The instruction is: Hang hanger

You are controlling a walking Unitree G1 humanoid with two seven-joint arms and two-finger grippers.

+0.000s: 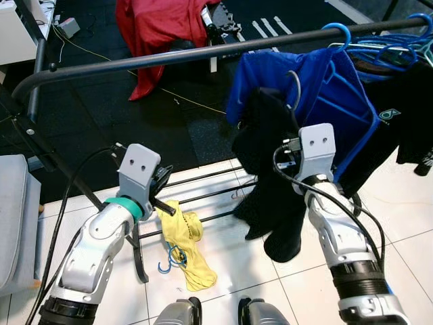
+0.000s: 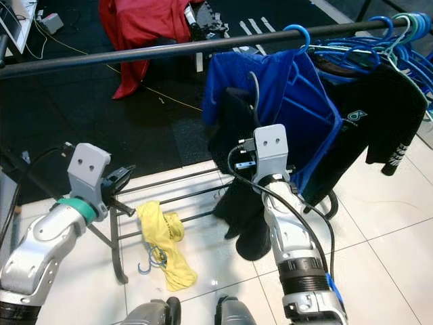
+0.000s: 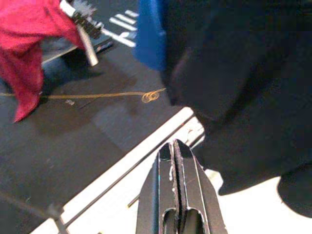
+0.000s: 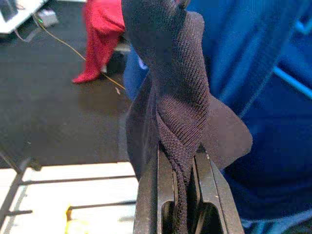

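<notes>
A black garment (image 1: 270, 156) hangs in front of me on a hanger with a grey hook (image 1: 295, 88), just below the black rail (image 1: 203, 53). The hook is off the rail. My right gripper (image 4: 178, 161) is shut on a fold of this black cloth, which runs up between its fingers. A blue garment (image 1: 338, 88) on a blue hanger (image 1: 336, 30) hangs from the rail right behind it. My left gripper (image 3: 174, 144) is shut with nothing in it, held low at the left, above the rack's lower bars (image 1: 203, 196).
On the white tiles under the rack lie a yellow cloth (image 1: 186, 244) and a blue hanger (image 1: 174, 258). Several hangers and a black shirt (image 1: 406, 115) crowd the rail's right end. A red garment (image 1: 159, 27) lies beyond on the dark floor. A grey seat (image 1: 13, 217) stands at left.
</notes>
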